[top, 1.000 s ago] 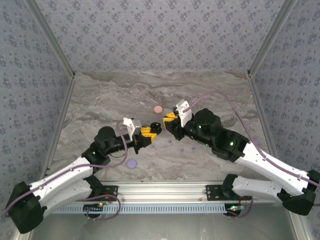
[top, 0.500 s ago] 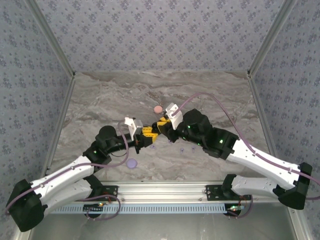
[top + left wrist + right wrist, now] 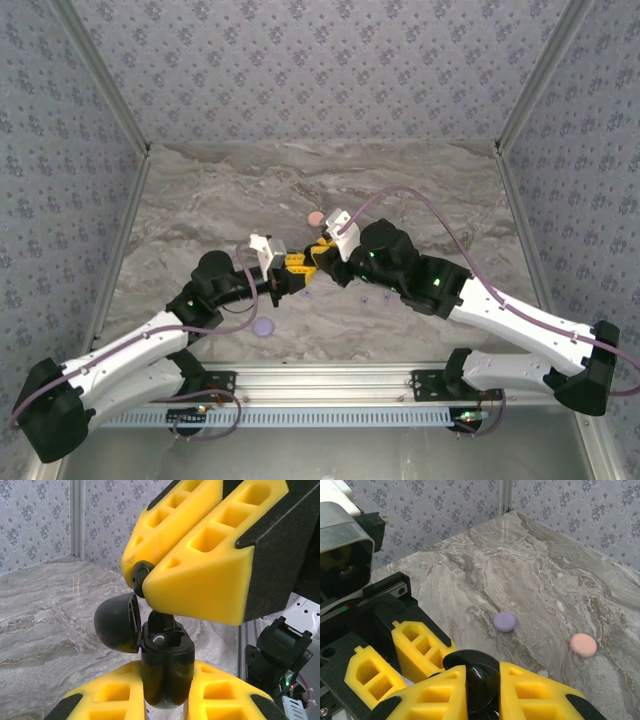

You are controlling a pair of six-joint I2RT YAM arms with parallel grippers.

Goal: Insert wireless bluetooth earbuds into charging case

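Marble table (image 3: pixel 200 210) bears 1 pink case (image 3: pixel 316 218), 1 lavender case (image 3: pixel 263 327).

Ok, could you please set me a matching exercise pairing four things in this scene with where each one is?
Things:
1. black charging case
2. black earbud
3. lavender case
4. pink case

Places:
A. on the table, beyond both pincers
B. gripped in the left pincer, lid open
C. on the table, near its front edge
D. pinched in the right pincer

Pairs: 1-B; 2-D; 3-C; 4-A
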